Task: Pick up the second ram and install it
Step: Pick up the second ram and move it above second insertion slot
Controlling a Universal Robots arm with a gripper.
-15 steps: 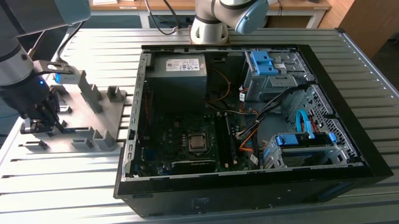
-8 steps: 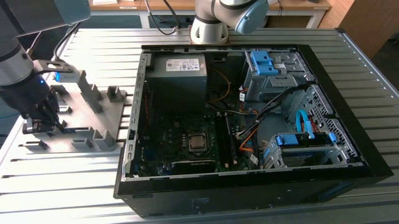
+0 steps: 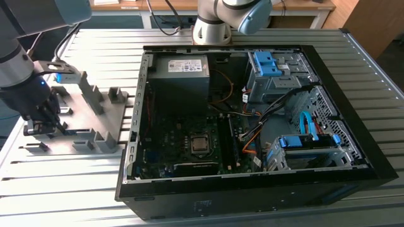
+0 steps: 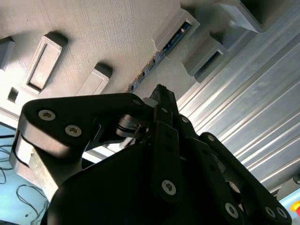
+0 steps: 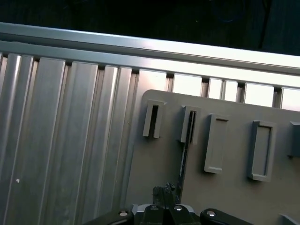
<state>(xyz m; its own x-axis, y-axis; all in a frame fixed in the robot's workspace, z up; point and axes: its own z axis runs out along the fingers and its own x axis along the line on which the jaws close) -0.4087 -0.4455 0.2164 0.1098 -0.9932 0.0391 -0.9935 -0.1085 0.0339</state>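
Second wrist view, nearest first: black pincer (image 4: 161,93), linkages folded inward, fingertips pressed together with no gap showing and nothing pinched between them. Hanging tip-down just above the grey holder plate (image 4: 108,28). Just beside the tip, the second ram (image 4: 157,56): thin, dark green, standing on edge in a long slot of the plate, seated there and not lifted. Tip close to one end of the stick; cannot tell whether touching it or just apart from it. Same pairing in the first wrist view, with raised slot blocks (image 5: 215,143) on the plate alongside the stick.

Farther out, in the exterior view: holder plate lying flat on the ribbed metal worktop (image 3: 63,189), near the worktop's edge on the exterior view's left, with the grey arm (image 3: 25,71) reaching down over it. Beyond the plate, toward the worktop's middle: open black computer case (image 3: 252,201) lying on its side, motherboard (image 3: 183,142) exposed, blue drive brackets (image 3: 296,142) toward the exterior view's right. Farthest, at the worktop's far edge behind the case: the arm's base (image 3: 211,28).
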